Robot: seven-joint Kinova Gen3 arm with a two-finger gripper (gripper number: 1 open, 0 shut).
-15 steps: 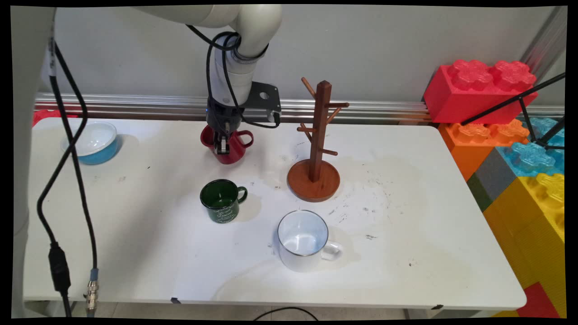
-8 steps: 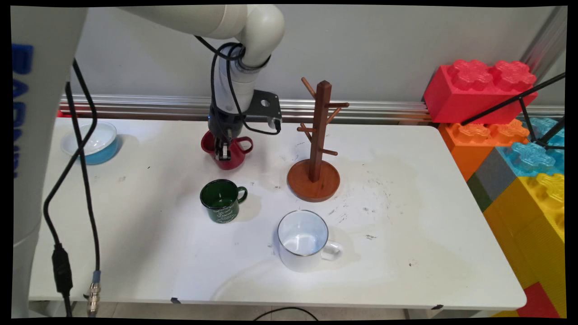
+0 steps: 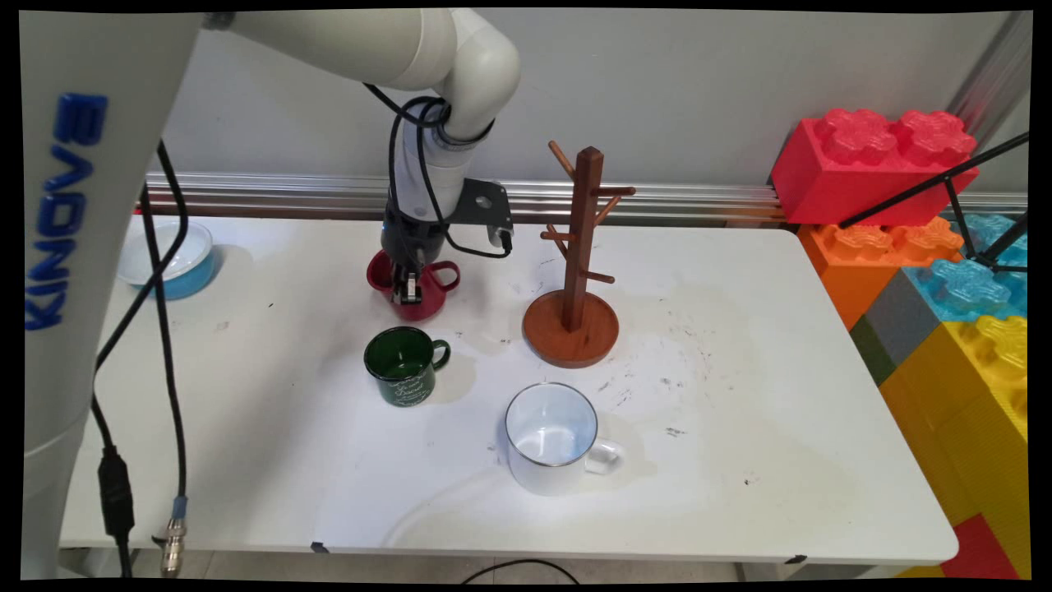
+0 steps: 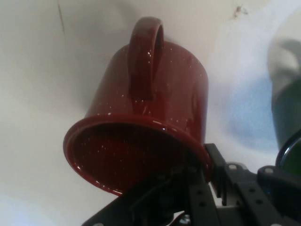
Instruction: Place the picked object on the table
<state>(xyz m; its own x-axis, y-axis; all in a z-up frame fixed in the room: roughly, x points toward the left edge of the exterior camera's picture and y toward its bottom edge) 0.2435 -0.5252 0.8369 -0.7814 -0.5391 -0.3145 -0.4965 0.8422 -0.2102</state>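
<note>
— Near the table's (image 3: 740, 460) far edge?
— End effector (image 3: 406, 289) clamped on red mug's (image 3: 421, 284) rim; green mug (image 3: 403, 364) just in front, wooden mug tree (image 3: 575, 271) right. Open table right of white mug (image 3: 552, 438).
— Writing?
— Pale script on green mug, unreadable.

The gripper (image 3: 406, 289) now sits a little nearer the table's front than a second ago, its fingers clamped on the rim of the red mug (image 3: 419, 284), one inside and one outside. The red mug goes with it, drifting slightly toward the green mug (image 3: 404, 365), so the gap between the two is narrower. The mug's handle, which poked out to the right before, looks a bit shorter and lower beside the gripper.
</note>
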